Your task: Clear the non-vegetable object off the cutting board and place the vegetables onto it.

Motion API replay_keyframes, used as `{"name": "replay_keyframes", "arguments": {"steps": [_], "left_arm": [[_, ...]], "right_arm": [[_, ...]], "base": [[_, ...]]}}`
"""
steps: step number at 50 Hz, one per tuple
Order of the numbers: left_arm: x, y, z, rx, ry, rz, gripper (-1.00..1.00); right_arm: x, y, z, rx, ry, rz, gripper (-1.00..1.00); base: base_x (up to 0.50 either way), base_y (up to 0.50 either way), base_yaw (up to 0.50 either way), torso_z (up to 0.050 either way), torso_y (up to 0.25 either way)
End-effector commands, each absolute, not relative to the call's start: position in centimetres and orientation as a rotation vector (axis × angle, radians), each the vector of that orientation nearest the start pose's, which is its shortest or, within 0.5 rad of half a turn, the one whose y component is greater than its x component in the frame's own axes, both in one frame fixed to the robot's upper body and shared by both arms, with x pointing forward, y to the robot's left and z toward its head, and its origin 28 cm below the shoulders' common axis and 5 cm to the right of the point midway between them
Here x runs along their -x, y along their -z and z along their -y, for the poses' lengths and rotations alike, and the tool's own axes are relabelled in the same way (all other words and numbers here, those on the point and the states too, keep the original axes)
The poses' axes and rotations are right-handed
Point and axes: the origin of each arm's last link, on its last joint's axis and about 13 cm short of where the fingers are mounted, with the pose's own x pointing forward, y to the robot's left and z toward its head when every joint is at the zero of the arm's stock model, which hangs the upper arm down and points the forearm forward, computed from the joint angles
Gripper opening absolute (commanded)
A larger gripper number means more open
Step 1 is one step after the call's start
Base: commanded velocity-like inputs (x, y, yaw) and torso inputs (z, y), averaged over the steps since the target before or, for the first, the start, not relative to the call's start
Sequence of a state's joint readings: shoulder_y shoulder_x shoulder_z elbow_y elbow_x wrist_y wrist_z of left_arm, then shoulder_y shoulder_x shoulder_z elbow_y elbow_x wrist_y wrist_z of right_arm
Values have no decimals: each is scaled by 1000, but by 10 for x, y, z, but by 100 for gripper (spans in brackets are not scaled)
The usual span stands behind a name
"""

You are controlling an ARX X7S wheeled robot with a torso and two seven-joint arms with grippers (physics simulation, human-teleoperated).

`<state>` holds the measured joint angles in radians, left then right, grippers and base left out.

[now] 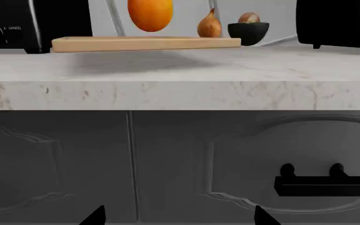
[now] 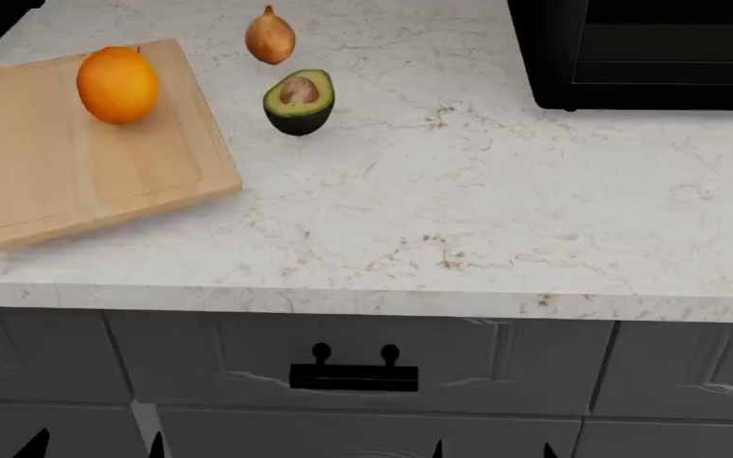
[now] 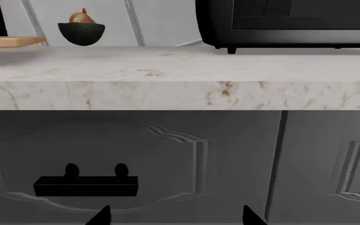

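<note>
**Orange on the board, both grippers low in front of the cabinet**

In the head view the cutting board (image 2: 87, 162) lies in the upper left of the frame, on the marble counter (image 2: 469, 219), a little turned against the counter edge. The orange fruit (image 2: 118, 84) sits on the board, near its far right corner. The onion (image 2: 270, 35) is at the top of the frame, just right of the board and off it, on the bare counter. The halved avocado (image 2: 299, 100) is just below the onion in the picture, also on the counter, with the brown pit facing up. It is near the right edge of the board, but does not touch it. A black appliance (image 2: 647, 52) fills the upper right corner, well apart from the vegetables.

Under the counter there are grey cabinet fronts, and one drawer has a black handle (image 2: 354, 375) in the lower middle of the frame.

Of the left gripper (image 2: 93, 447) only two dark fingertips show at the bottom left edge, with a clear gap between them and nothing inside. The right gripper (image 2: 492, 448) is the same at the bottom, right of centre: tips apart, holding nothing. Both are below the counter level, in front of the cabinet.
</note>
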<state>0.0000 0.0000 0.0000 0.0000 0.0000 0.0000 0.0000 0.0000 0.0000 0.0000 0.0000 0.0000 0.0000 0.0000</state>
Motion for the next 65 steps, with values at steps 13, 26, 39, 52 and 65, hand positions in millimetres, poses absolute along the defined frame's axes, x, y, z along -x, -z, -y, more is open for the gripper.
{"name": "replay_keyframes", "arguments": {"steps": [13, 26, 39, 52, 65], "left_arm": [[-209, -14, -208, -19, -22, 10, 100], [-209, -14, -208, 4, -15, 12, 100], [-209, -14, -208, 1, -25, 15, 100], [-207, -16, -208, -15, -26, 27, 100], [-211, -68, -209, -65, -29, -1, 100]], "right_arm": [[-211, -12, 95, 8, -6, 0, 100], [-211, -13, 95, 27, -15, -2, 100], [-211, -13, 95, 33, -8, 0, 100], [-210, -17, 96, 44, -5, -10, 100], [-210, -72, 97, 182, -13, -64, 100]], "base": [[0, 0, 0, 0, 0], [0, 33, 0, 0, 0], [0, 500, 0, 0, 0], [0, 154, 0, 0, 0], [0, 0, 0, 0, 0]]}}
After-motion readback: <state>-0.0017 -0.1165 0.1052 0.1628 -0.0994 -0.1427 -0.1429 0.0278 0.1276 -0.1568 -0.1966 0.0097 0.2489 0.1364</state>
